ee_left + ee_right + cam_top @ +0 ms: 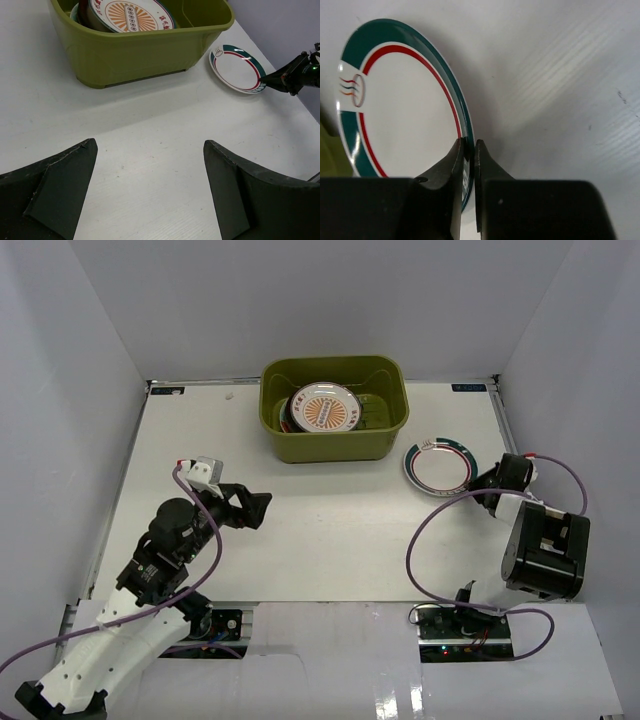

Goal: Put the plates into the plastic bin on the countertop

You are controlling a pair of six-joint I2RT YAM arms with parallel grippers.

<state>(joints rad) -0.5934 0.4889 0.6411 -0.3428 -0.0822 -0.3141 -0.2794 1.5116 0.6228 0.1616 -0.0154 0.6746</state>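
A white plate with red and teal bands (438, 467) (235, 67) (400, 110) lies on the countertop (330, 540) just right of the olive-green plastic bin (335, 445) (135, 55). My right gripper (478, 485) (264, 80) (469, 145) is shut on that plate's near right rim, one finger above it and one below. Inside the bin, an orange sunburst plate (323, 408) (131, 15) leans on top of other plates, which are mostly hidden. My left gripper (262, 508) (150, 145) hangs open over bare countertop in front of the bin, holding nothing.
Grey-white walls close in the countertop on the left, back and right. The right arm's purple cable (415, 550) loops over the countertop near the front right. Circuit boards (460, 625) sit at the near edge by the arm bases.
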